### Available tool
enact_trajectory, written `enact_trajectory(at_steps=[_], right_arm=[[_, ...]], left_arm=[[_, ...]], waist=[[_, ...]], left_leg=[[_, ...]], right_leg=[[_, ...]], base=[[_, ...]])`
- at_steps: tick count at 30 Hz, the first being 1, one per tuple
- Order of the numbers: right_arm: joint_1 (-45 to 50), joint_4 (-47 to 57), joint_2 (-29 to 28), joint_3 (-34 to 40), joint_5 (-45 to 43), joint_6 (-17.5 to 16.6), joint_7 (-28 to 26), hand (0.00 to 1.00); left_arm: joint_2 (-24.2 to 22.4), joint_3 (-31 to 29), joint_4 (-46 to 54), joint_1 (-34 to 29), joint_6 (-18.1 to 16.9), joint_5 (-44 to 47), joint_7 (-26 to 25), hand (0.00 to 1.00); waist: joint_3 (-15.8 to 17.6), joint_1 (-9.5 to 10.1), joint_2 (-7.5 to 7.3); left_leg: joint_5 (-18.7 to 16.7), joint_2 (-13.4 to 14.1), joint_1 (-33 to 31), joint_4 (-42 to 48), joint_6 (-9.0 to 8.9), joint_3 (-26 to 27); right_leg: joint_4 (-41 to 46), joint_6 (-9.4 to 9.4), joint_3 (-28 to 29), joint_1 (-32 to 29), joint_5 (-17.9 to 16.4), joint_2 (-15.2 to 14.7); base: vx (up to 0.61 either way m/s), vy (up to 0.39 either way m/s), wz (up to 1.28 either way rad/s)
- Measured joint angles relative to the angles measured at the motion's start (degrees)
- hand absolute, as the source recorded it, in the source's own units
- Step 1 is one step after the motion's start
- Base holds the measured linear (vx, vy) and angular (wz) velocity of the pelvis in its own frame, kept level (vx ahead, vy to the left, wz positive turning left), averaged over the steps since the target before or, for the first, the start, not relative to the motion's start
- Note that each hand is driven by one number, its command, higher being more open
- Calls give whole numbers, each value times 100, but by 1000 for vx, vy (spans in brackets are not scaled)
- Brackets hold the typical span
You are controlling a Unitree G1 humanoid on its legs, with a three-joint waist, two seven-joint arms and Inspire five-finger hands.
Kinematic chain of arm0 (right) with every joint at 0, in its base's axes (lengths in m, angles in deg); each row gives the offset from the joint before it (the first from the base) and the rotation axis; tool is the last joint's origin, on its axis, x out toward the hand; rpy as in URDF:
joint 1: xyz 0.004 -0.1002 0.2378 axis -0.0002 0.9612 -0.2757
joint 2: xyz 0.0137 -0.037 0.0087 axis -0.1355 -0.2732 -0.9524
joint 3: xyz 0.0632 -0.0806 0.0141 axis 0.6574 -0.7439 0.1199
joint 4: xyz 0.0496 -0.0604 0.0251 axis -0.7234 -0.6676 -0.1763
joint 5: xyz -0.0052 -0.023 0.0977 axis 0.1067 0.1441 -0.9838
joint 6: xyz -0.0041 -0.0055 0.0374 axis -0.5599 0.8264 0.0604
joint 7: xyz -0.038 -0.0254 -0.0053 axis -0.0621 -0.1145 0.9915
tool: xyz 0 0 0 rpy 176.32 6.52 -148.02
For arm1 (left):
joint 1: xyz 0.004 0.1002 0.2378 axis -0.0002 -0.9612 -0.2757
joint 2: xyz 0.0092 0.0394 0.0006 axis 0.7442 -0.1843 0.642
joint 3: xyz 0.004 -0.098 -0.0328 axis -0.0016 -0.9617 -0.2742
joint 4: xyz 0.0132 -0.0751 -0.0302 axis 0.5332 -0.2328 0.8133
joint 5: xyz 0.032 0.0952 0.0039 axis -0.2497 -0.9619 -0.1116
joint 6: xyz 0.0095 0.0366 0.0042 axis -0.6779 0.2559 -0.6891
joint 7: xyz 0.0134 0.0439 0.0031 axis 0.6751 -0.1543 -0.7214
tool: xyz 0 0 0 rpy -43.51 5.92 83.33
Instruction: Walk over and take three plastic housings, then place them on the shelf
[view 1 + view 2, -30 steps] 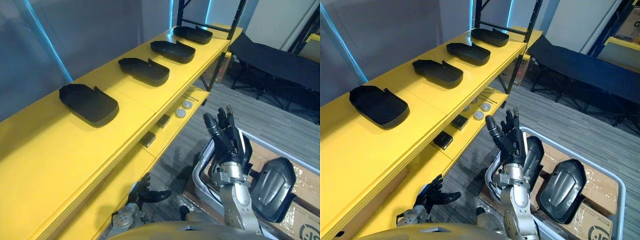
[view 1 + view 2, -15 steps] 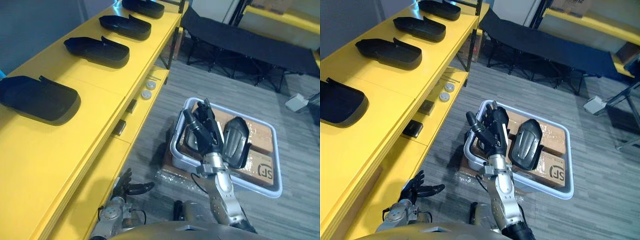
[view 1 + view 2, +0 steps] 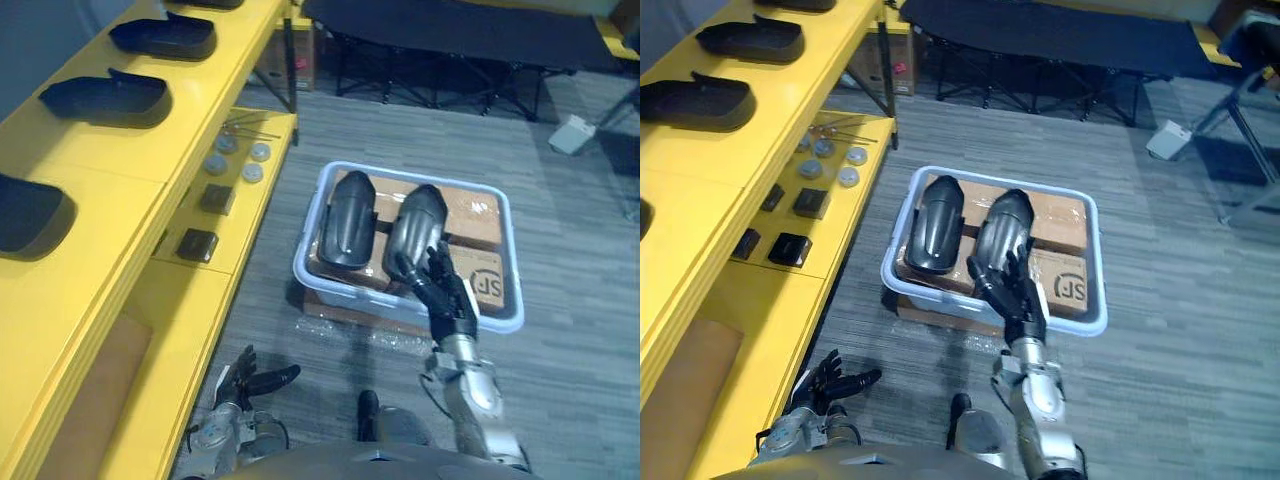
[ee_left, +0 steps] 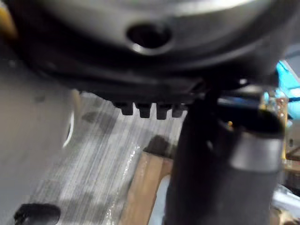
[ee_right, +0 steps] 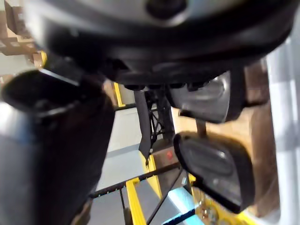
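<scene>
Left of the white plastic bin (image 3: 1098, 260), matte black scooped housings (image 3: 105, 97) lie on the smooth yellow shelf (image 3: 130, 190); the left hand (image 3: 243, 380) hangs nearer, fingers splayed. Two glossy rounded housings (image 3: 935, 225) lie side by side inside the bin, with the right hand (image 3: 1018, 295) at its near rim, fingers straight, slightly apart.

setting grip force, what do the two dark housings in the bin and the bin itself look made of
Left housing and right housing: likely moulded plastic, dark grey, slightly glossy, soft highlights on curved shells. Bin: probably plastic, pale, smooth rounded rim.
</scene>
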Motion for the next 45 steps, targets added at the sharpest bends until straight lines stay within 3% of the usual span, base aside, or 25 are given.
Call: enact_trajectory(at_steps=[2,4,5,7,9,14,17,20,22,27,35,45], right_arm=[[67,0,18,248,-2,34,-83,100],[91,-11,22,450,-2,41,-97,100],[84,-19,5,478,11,43,-79,100],[-28,-69,-144,376,57,44,136,100],[-117,-80,-234,267,56,44,324,100],[-765,-595,-452,305,397,107,1461,100],[-1511,-1461,-398,917,464,338,1874,100],[-2406,-2102,12,1470,207,613,2193,100],[-2860,-2315,351,1670,204,739,2339,100],[-4003,-2687,1228,1750,26,956,2391,100],[-5174,-3474,2068,1553,11,1400,2388,100],[-6107,-4120,2913,1386,366,2675,2717,100]], left_arm=[[-71,-2,21,-5,-25,33,154,100],[-214,70,112,-6,-61,40,287,100],[-238,80,136,-3,-63,37,312,100],[-186,59,351,18,20,-7,397,100],[-149,21,395,19,36,-81,379,100],[34,-151,394,-6,268,-462,207,100],[95,-250,450,9,271,-407,30,100],[92,-407,588,79,275,-362,-1,100],[90,-459,621,112,283,-336,20,100],[78,-703,766,263,222,-217,177,100],[-15,-601,593,555,-219,-194,257,100],[-148,-381,493,817,-357,334,196,100]], waist=[[16,-3,43],[70,-47,192],[79,-48,223],[199,20,56],[231,63,-11],[279,177,-93],[369,218,-199],[613,380,-257],[840,453,-233],[1276,652,-180],[1491,906,-28],[1687,1051,157]], left_leg=[[-388,-369,60,139,60,5],[-917,-698,148,53,209,92],[-967,-732,204,-96,121,74],[-937,-947,187,-173,166,68],[-943,-1021,183,-148,175,103],[-1087,-1011,135,81,230,168],[-1212,-992,-121,334,252,70],[-1247,-1051,-494,539,289,-143],[-1241,-1084,-590,629,320,-252],[-1164,-1088,-980,786,339,-482],[-1137,-1081,-1575,991,361,-703],[-1113,-1161,-2067,1186,433,-819]], right_leg=[[-225,0,179,9,151,-109],[-404,134,214,28,327,-170],[-426,198,202,25,378,-152],[-641,290,218,39,657,-329],[-795,300,208,79,799,-381],[-1137,237,175,235,1081,-361],[-1327,166,33,199,1245,-348],[-1457,-1,-242,10,1450,-347],[-1456,37,-317,10,1477,-369],[-1411,76,-531,-205,1504,-372],[-1180,97,-894,-684,1519,-388],[-880,91,-1138,-1158,1508,-525]], base=[[-82,97,-59],[-87,168,-15],[-76,166,8],[-73,169,2],[-55,143,-13],[1,44,-14],[-77,-5,-3],[-153,-10,-2],[-113,-2,18],[-96,-23,23],[-40,11,10],[-53,33,5]])
